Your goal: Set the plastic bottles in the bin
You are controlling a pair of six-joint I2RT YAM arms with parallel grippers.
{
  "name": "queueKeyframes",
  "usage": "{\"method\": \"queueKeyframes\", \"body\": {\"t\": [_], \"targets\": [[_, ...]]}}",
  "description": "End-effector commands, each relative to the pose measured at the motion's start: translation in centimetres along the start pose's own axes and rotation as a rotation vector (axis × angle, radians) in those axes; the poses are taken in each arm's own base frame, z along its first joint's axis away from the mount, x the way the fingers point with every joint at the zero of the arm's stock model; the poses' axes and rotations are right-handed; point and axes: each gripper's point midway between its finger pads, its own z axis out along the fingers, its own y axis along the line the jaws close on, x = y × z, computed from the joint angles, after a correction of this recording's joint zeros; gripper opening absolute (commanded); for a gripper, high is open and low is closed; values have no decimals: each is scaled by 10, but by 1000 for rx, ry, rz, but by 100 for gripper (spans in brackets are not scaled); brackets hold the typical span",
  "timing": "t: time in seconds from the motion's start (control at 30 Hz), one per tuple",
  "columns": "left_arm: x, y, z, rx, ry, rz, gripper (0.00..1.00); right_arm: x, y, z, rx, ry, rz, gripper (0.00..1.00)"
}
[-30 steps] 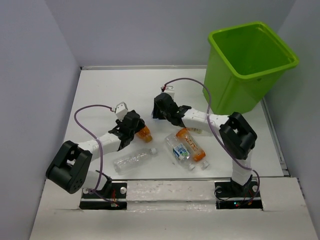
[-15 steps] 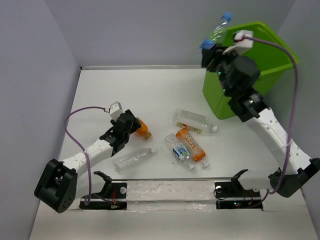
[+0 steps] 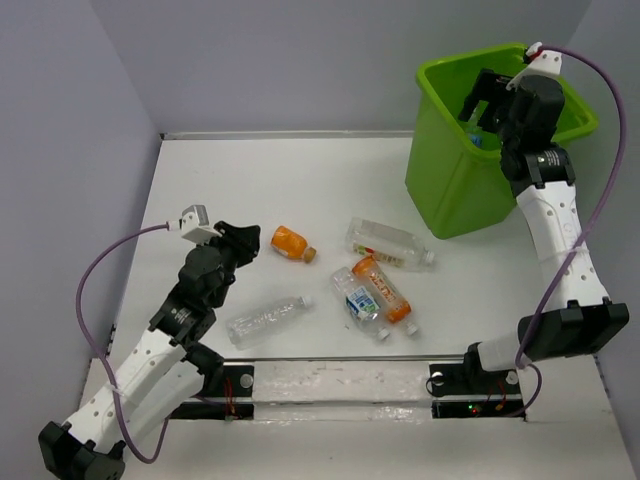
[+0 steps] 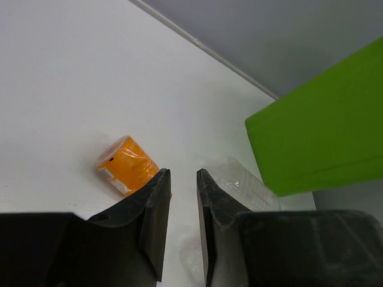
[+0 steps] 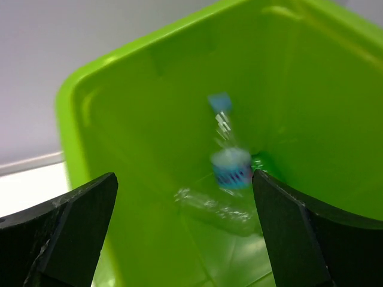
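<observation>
The lime-green bin (image 3: 450, 190) stands at the back right. My right gripper (image 3: 487, 100) hangs over its mouth, wide open (image 5: 182, 176), and a blurred blue-labelled bottle (image 5: 230, 167) is dropping inside, above a clear bottle (image 5: 209, 206) on the bin floor. My left gripper (image 3: 240, 240) is slightly open and empty (image 4: 182, 172), raised well clear of a small orange bottle (image 3: 290, 242) (image 4: 122, 164). On the table lie a clear bottle (image 3: 388, 243), an orange-labelled one (image 3: 383, 290), a blue-labelled one (image 3: 358, 300) and another clear one (image 3: 265, 318).
Grey walls close the table at the left, back and right. The bin's side (image 4: 323, 137) fills the right of the left wrist view, with a clear bottle (image 4: 239, 182) in front of it. The arm bases sit at the near edge.
My right arm swung from the table up over the bin with a blue-capped bottle and opened, dropping it. My left arm drew back from the orange bottle, which now lies free.
</observation>
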Motion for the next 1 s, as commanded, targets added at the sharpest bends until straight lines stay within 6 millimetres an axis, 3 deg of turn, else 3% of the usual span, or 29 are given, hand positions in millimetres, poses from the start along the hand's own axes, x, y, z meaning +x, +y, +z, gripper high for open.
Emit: {"method": "queueKeyframes", "body": {"t": [0.0,0.07,0.13,0.2,0.23,0.27,0.3,0.33,0.37,0.43,0.47,0.57,0.6,0.7,0.77,0.83,0.87,0.93,0.97], "targets": [[2,0,-3,12,22,46,34,-55,43,-62,-258,-101,81,98],[10,6,2,-23,48,53,33,-54,63,-81,-340,-95,83,96],[14,7,6,-36,68,51,33,-38,91,-98,-423,-51,71,95],[13,3,5,-25,67,30,33,0,126,-110,-552,28,2,90],[7,-2,2,-6,54,27,33,27,166,-129,-711,92,-38,87],[3,-5,0,2,43,28,33,50,186,-138,-793,145,-68,86],[-9,-11,-5,19,17,21,34,86,202,-145,-866,222,-117,86],[-12,-11,-9,16,16,28,34,112,230,-166,-990,273,-152,86],[-18,-14,-13,26,6,31,35,147,244,-165,-1029,332,-204,86],[-32,-25,-25,68,-15,61,40,193,264,-169,-1085,409,-270,92],[-35,-29,-30,91,-11,73,48,231,277,-169,-1114,474,-335,93],[-51,-33,-48,118,-45,106,68,266,296,-170,-1174,516,-397,99],[-53,-33,-52,120,-49,107,76,289,303,-165,-1179,558,-414,100],[-56,-28,-65,119,-44,115,84,320,321,-164,-1226,605,-453,100],[-51,-27,-68,126,-23,108,88,331,331,-165,-1264,616,-481,100],[-44,-25,-68,120,6,107,89,348,337,-164,-1269,645,-495,100],[-37,-21,-67,111,33,111,90,370,335,-159,-1252,697,-516,100],[-26,-19,-66,104,86,116,92,381,342,-157,-1256,714,-527,100],[-22,-20,-67,107,110,121,93,398,344,-159,-1259,750,-537,100]]}}
